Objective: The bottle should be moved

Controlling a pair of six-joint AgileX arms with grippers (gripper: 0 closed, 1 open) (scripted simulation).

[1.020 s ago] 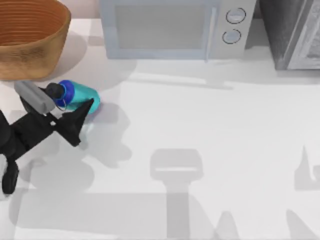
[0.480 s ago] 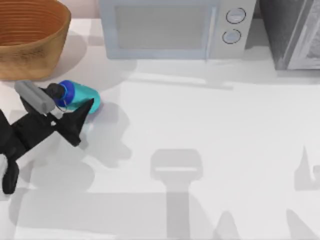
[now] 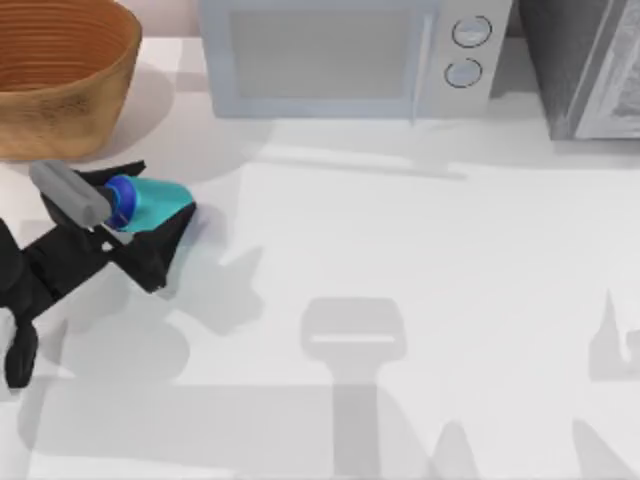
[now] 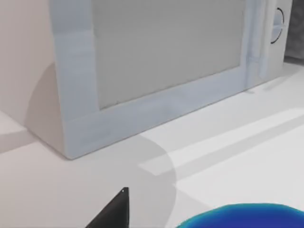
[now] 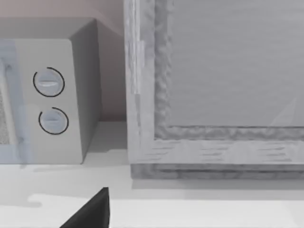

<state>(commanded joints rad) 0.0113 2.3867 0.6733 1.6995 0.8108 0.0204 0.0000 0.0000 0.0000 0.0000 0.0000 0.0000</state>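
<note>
My left hand sits at the bench's left side, just in front of the basket, and its two dark fingers stand open around the bottle. The bottle lies tipped, blue neck toward my wrist and turquoise base toward the middle of the bench; it rests on the surface.

What could go wrong: the fingers are open around a rounded, smooth body, so the bottle could swivel or squirt out sideways if I close them quickly. The basket is close behind, and a careless swing to the back could knock its wall. Farther right, the microwave stands along the back edge, and carrying the bottle low in that direction could clip it.

My right hand is parked; one dark fingertip of it shows at the wrist, and I cannot tell how it is set.

Count: one bottle, one basket, one microwave with two round knobs, and one grey cabinet at the back right.
</note>
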